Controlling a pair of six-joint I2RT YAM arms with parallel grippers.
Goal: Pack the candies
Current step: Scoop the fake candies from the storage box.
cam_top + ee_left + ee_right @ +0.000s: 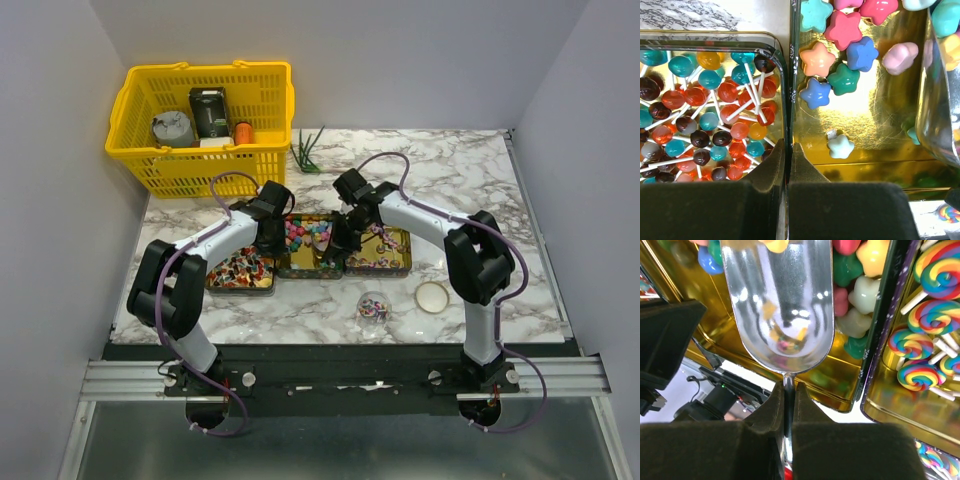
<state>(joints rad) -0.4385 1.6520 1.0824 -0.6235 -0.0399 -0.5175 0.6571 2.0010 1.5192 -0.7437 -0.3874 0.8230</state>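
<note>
The candies are pastel star sweets lying in the middle gold tin, also seen in the right wrist view. My left gripper is shut on the thin wall between the middle tin and the left tin; in the top view it sits at the middle tin's left edge. My right gripper is shut on the handle of a shiny metal scoop. It holds the scoop low over the middle tin. The scoop bowl is nearly empty, with a yellow sweet at its mouth. The scoop's edge shows in the left wrist view.
The left tin holds small ball lollipops. The right tin holds swirl lollipops. A clear round pot with sweets and a round gold lid lie in front. A yellow basket stands back left.
</note>
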